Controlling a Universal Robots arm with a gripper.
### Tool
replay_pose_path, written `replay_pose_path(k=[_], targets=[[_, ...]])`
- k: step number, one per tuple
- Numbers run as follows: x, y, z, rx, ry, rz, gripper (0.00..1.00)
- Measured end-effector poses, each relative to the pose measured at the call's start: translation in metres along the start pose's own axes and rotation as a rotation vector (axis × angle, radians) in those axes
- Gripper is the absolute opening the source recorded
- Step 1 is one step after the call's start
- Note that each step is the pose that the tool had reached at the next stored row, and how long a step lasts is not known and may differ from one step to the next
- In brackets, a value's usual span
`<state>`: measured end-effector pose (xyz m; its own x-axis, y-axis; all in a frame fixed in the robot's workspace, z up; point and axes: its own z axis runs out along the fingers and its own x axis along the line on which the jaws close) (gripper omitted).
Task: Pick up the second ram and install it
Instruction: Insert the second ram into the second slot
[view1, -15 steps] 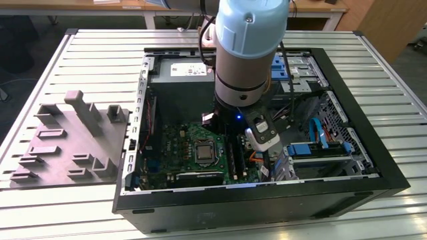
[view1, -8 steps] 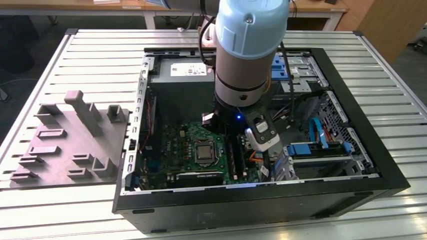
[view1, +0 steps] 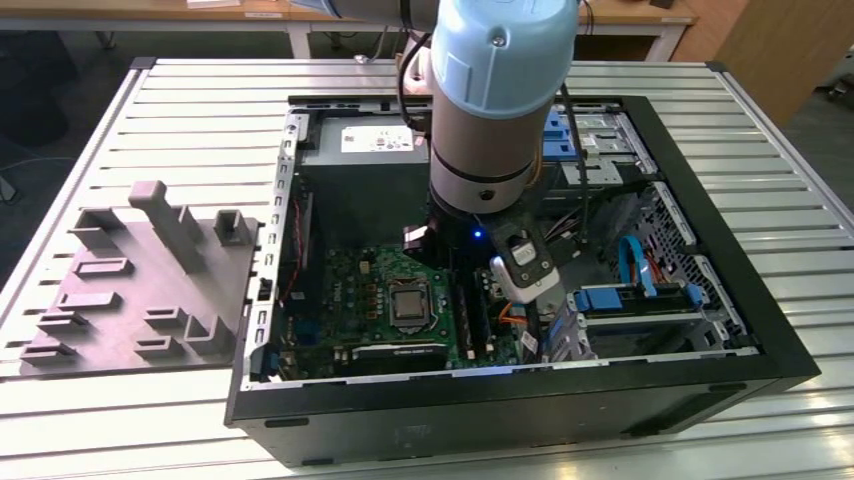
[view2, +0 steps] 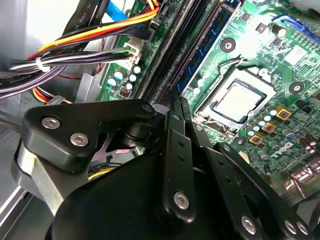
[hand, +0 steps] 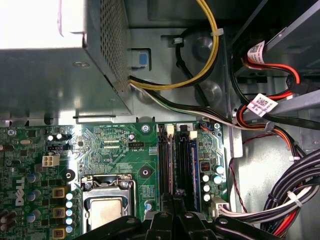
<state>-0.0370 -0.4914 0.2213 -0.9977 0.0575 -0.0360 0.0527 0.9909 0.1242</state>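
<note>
Exterior view's left held a grey fixture block (view1: 140, 285); to its right the arm reached into the open computer case (view1: 747, 330), over the motherboard (view1: 360, 290). In the second wrist view we found the gripper (view2: 176, 100) clenched, nothing visibly pinched, just above the memory slots (view2: 165, 65). The second ram (view2: 209, 31), as we judged it, stood in a slot alongside, so installing looked nearly done

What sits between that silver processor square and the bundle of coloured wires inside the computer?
In the first wrist view, the long black memory slots run between the processor socket and the wire bundle, with a row of small capacitors beside them on the motherboard.
</note>
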Motion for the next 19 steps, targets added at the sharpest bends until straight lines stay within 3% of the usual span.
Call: replay_pose_path(k=[19], targets=[[0.0,-0.0015,0.0024,-0.0035,0.0001,0.0,0.11]])
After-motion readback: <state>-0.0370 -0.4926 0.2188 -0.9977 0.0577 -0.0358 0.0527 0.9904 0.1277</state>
